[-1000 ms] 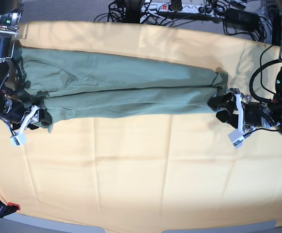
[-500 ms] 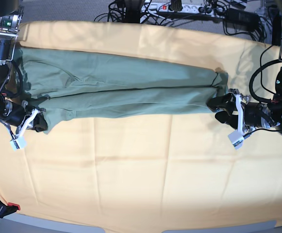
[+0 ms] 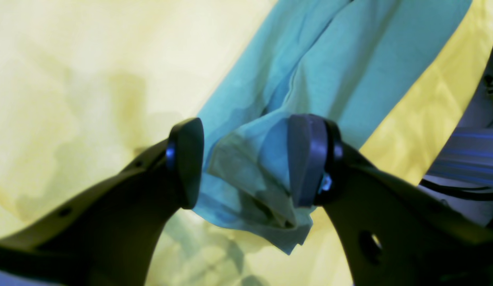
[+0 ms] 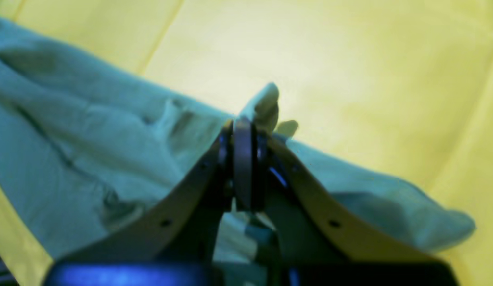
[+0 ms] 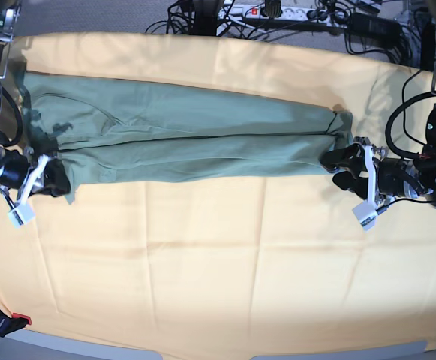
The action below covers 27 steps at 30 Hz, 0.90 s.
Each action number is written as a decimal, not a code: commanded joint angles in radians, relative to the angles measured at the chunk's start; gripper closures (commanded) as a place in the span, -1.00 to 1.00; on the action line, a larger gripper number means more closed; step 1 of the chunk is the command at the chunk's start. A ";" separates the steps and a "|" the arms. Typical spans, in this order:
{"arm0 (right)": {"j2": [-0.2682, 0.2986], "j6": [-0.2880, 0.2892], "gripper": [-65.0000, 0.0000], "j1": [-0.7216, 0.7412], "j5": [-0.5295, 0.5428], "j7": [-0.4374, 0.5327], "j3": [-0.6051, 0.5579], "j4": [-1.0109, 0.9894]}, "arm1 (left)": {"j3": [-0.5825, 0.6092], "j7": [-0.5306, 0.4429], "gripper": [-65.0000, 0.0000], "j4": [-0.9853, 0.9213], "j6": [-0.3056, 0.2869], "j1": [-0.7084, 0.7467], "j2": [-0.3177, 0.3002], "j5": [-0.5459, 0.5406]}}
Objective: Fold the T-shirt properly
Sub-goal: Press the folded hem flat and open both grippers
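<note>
The sage-green T-shirt (image 5: pixel 195 131) lies folded into a long band across the far half of the pale yellow-orange cloth (image 5: pixel 225 255). My right gripper (image 5: pixel 55 180), at the left of the base view, is shut on the shirt's near left corner. In the right wrist view (image 4: pixel 246 159) a pinched fold of shirt (image 4: pixel 91 139) sticks up past the tips. My left gripper (image 5: pixel 338 169), at the right of the base view, is open at the shirt's right end. In the left wrist view (image 3: pixel 246 163) a bunched corner of shirt (image 3: pixel 330 51) lies between the fingers (image 3: pixel 187 163), unsqueezed.
Cables and a power strip (image 5: pixel 278 15) lie behind the table's far edge. A black clamp with a red tip (image 5: pixel 7 321) sits at the near left corner. The cloth's near half (image 5: pixel 225 300) has nothing on it.
My right gripper has moved left with the shirt's corner, drawing the left end straighter. My left gripper has stayed where it was.
</note>
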 commanded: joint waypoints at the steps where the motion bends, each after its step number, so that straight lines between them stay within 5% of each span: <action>1: 0.034 0.005 1.00 0.002 0.019 0.023 0.010 0.045 | -0.013 -0.015 -0.08 0.011 -0.002 -0.025 -0.017 -0.016; 22: 0.143 0.005 0.99 -0.140 0.016 -0.176 0.010 0.128 | -0.016 -0.038 -0.08 0.011 -0.001 -0.026 -0.020 0.035; 25: 0.147 0.005 0.24 -0.148 -0.027 -0.176 0.010 0.127 | -0.016 -0.038 -0.08 0.011 -0.001 -0.028 -0.020 0.037; 27: 0.156 0.005 0.01 -0.147 -0.089 -0.175 0.010 0.127 | -0.020 -0.045 -0.08 0.011 -0.001 -0.034 -0.020 0.037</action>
